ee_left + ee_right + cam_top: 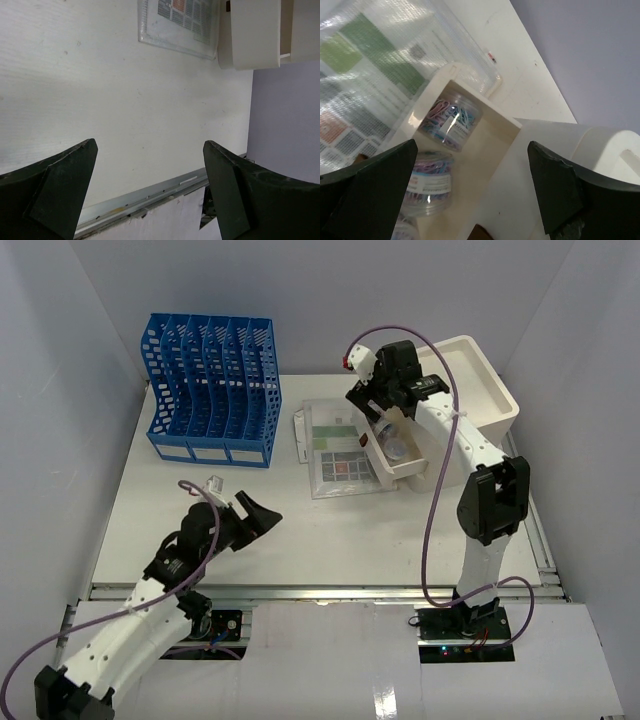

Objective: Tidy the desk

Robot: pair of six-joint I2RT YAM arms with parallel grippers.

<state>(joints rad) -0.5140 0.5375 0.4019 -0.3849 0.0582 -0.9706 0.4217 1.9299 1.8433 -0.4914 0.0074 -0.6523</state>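
Note:
The white desk (pixel 320 535) carries a clear mesh pouch (pixel 338 452) of papers in its middle. To the right of the pouch, a cream drawer (pixel 400 476) stands pulled out of its cabinet (pixel 482 390). Inside it lie clear jars of coloured paper clips (pixel 451 120), one behind another (pixel 427 182). My right gripper (pixel 472 150) hangs open just above that drawer (pixel 490 150), with nothing between its fingers. My left gripper (pixel 262 512) is open and empty, low over bare desk (pixel 125 100) at the front left, with the pouch (pixel 177 20) farther ahead.
A blue slotted file rack (pixel 212 388) stands at the back left. A metal rail (pixel 320 590) runs along the front edge of the desk. White walls close in the back and both sides.

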